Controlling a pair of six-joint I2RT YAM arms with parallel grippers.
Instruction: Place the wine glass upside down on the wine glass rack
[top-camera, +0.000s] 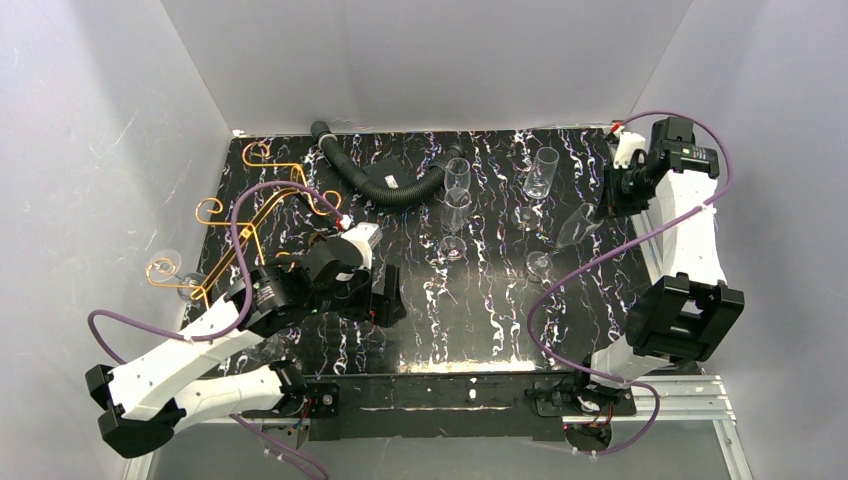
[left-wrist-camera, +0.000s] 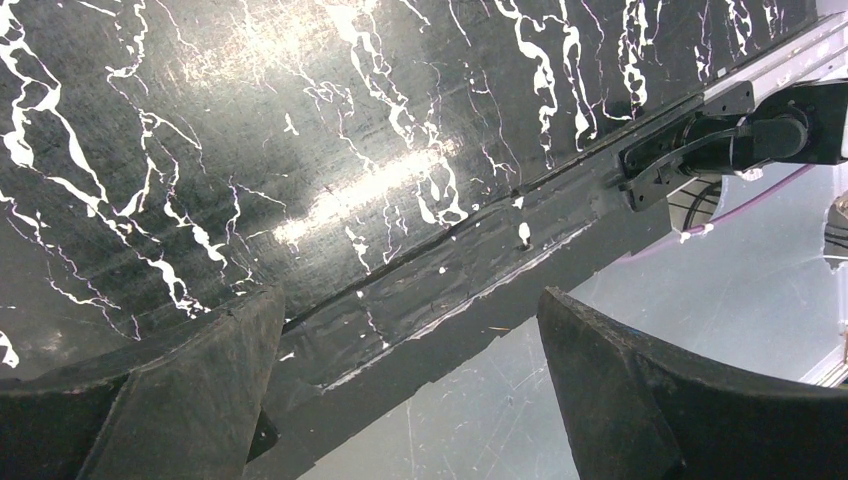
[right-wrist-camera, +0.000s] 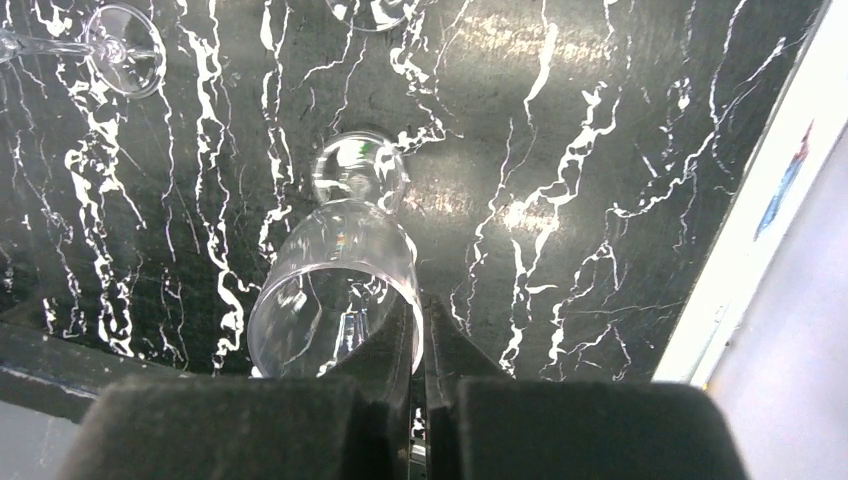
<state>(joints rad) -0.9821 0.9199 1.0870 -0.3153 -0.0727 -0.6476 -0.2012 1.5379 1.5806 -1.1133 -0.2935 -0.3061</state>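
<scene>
The wine glass (top-camera: 573, 229) leans tilted at the right of the black marbled table, foot (top-camera: 540, 263) low and bowl up toward my right gripper (top-camera: 603, 207). In the right wrist view that gripper (right-wrist-camera: 421, 308) is shut on the glass (right-wrist-camera: 330, 280) rim, one finger inside the bowl and one outside. The gold wire wine glass rack (top-camera: 262, 212) stands at the far left. My left gripper (top-camera: 390, 296) hovers low over the table's front left, open and empty (left-wrist-camera: 410, 385), beside the rack and well apart from the glass.
Three more clear glasses stand mid-table: two (top-camera: 457, 176) (top-camera: 452, 232) in the centre and one (top-camera: 541, 172) further right. A black corrugated hose (top-camera: 385, 186) curves along the back. A clear glass foot (top-camera: 166, 263) shows at the rack's left end. The table's near edge (left-wrist-camera: 520, 270) runs under the left gripper.
</scene>
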